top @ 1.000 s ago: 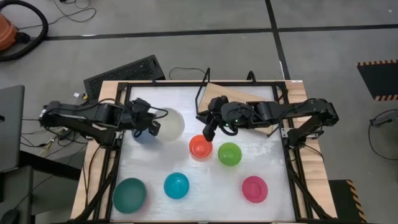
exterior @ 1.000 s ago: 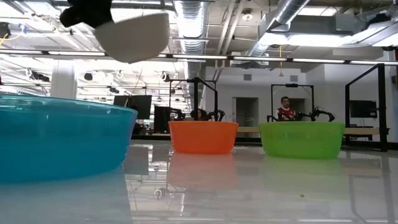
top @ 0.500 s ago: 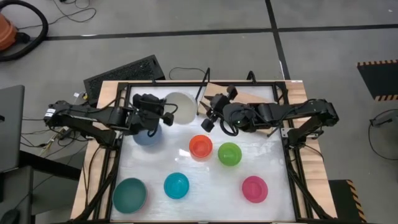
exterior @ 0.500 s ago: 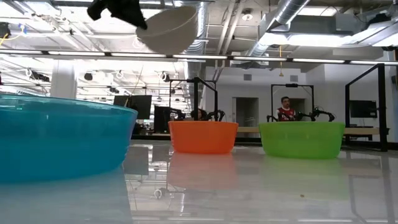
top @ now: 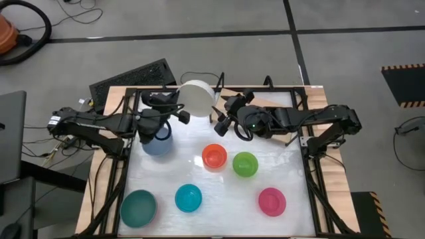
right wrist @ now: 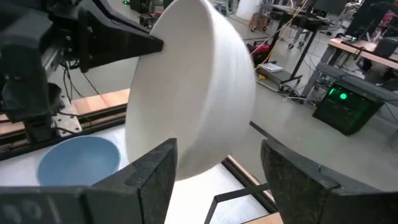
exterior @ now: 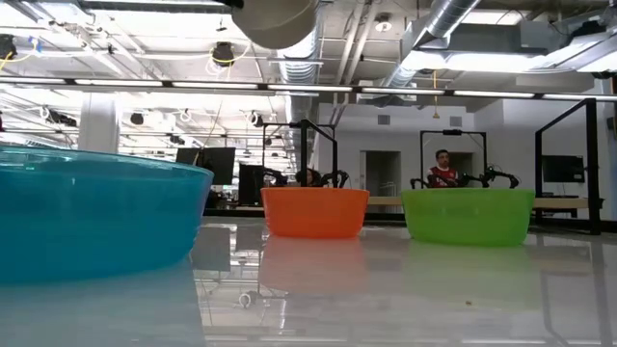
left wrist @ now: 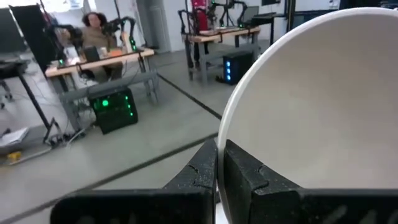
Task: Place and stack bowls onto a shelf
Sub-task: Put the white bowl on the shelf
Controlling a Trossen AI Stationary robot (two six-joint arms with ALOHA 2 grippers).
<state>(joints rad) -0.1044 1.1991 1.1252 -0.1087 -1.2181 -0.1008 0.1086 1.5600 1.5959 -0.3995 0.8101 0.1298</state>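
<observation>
Overhead, the left gripper (top: 178, 106) pinches the rim of the white bowl (top: 196, 93), its fingers (left wrist: 205, 171) clamped tight on the edge, and holds the bowl in the air over the bench's far edge, tipped on its side. In the low view only the bowl's underside (exterior: 278, 19) shows at the top, clear of everything below. The right gripper (top: 221, 123) sits just beside the bowl, jaws spread wide and holding nothing; from its wrist camera the white bowl (right wrist: 193, 93) fills the space ahead of its open fingers (right wrist: 152, 171).

On the white bench (top: 292, 172) lie the other bowls: a pale blue bowl (top: 157, 142) under the left arm, the orange-red bowl (top: 214, 157) touching or just beside the lime green bowl (top: 245, 164), the pink bowl (top: 271, 201) near the right front, and the bright blue bowl (top: 188, 198) and dark teal bowl (top: 138, 207) along the front left. The shelf (top: 232, 94) peeks out behind the right arm; most of it is hidden.
</observation>
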